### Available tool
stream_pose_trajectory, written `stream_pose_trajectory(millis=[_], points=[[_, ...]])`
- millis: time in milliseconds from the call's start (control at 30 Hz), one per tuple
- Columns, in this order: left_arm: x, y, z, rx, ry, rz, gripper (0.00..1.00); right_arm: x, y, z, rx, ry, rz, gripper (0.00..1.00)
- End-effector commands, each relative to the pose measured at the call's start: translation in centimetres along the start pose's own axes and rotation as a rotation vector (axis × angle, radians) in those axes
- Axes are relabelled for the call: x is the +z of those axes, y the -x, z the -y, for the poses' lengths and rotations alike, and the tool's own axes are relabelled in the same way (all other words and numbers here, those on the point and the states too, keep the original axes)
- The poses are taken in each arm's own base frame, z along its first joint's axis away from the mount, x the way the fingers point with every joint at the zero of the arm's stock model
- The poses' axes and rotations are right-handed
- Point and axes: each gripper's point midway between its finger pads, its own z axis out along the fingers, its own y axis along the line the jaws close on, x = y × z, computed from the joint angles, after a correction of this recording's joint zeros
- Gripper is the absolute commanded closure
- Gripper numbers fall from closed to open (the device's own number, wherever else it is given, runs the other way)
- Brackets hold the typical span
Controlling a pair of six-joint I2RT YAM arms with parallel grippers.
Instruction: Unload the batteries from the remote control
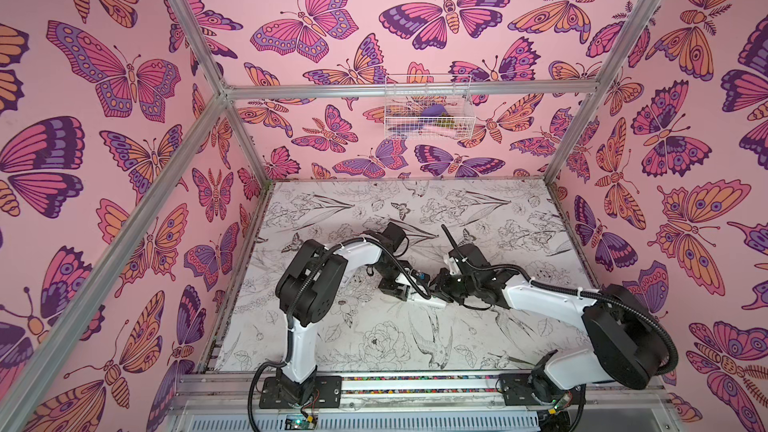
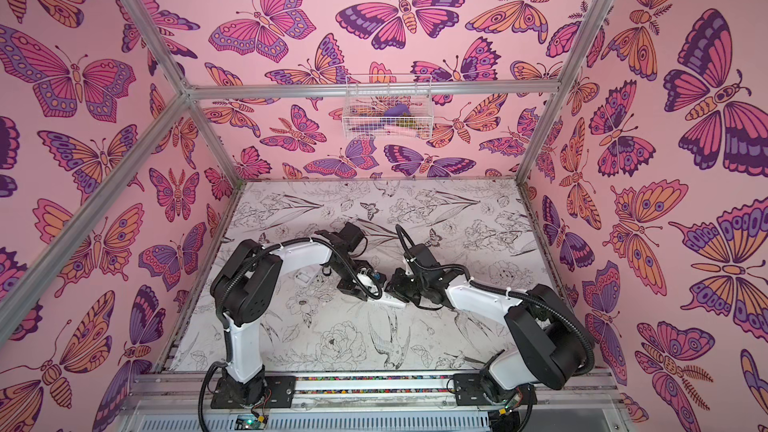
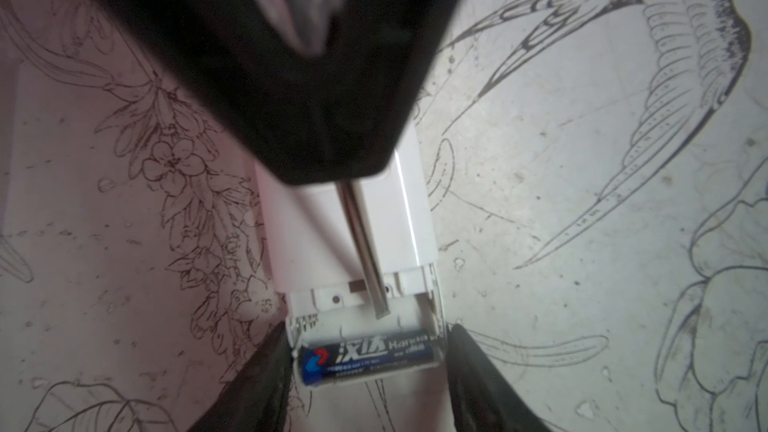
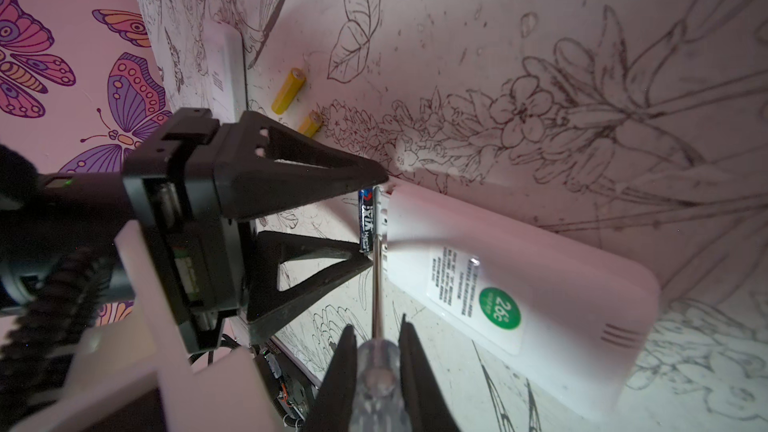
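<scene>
Closest to your right wrist lens, the screwdriver (image 4: 376, 380) has its clear handle pinched tight between the fingers of the right gripper (image 4: 377, 328), and the handle's butt is cut off by the frame edge. Its metal shaft runs to the open end of the white remote control (image 4: 519, 276), where this view hides the tip. The left wrist view shows that tip in the empty bay just beside the blue battery (image 3: 365, 355), which lies in the end bay. That view, though, loses part of the handle and much of the remote behind a blurred black mass. You can read white Chinese characters and Latin letters starting "Han" on the battery; the finer print is too small. The remote's back label carries a green sticker (image 4: 498, 308) reading 26°, and its text lines are illegible. The left gripper (image 4: 374, 220) has its fingers partway apart, one at each end of the blue battery; you cannot tell whether they press it. Only the right wrist view shows a yellow battery (image 4: 288, 91) and a second yellow battery (image 4: 309, 124) loose on the table (image 4: 540, 35), well apart from the remote and near a white cover (image 4: 224, 68). The second is partly hidden behind a left finger. In both top views the arms hide every battery, and only a sliver of the remote control (image 1: 432, 302) (image 2: 397, 302) shows. The contents of the wire basket (image 1: 428, 132) are hard to make out.
</scene>
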Motion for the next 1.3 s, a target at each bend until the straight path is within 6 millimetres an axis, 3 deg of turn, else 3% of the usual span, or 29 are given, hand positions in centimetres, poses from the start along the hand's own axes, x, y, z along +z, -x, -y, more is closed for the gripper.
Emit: stream_pose_trajectory(millis=[0, 333, 400, 633, 733, 967, 1200, 1233, 1267], points=[[0.6, -1.0, 1.8, 0.007, -0.05, -0.038, 0.45, 0.7, -0.2, 0.7, 0.007, -0.064, 0.004, 1.0], [0.5, -1.3, 1.7, 0.0, -0.045, -0.056, 0.45, 2.1, -0.8, 1.8, -0.003, -0.066, -0.037, 1.0], [0.4, -1.0, 1.6, -0.011, -0.042, -0.046, 0.45, 2.8, -0.8, 2.9, 0.025, -0.07, -0.048, 1.0], [0.6, -1.3, 1.7, -0.006, -0.045, -0.062, 0.45, 2.4, 0.0, 3.4, 0.058, -0.019, -0.027, 1.0], [0.4, -1.5, 1.9, 0.01, -0.043, -0.072, 0.4, 2.2, 0.1, 3.6, 0.04, -0.033, -0.026, 1.0], [-1.5, 0.1, 1.4, 0.016, 0.01, -0.037, 0.28, -1.3, 1.4, 0.6, -0.025, 0.045, 0.035, 1.0], [-4.9, 3.0, 0.2, -0.024, 0.105, 0.021, 0.14, -5.5, 4.0, 0.9, -0.019, 0.079, 0.167, 1.0], [-5.4, 3.2, 0.1, -0.037, 0.118, 0.023, 0.03, -5.8, 4.4, 1.2, -0.01, 0.068, 0.188, 1.0], [-5.9, 3.4, -0.1, -0.056, 0.135, 0.025, 0.0, -6.1, 5.0, 1.7, -0.004, 0.061, 0.206, 1.0]])
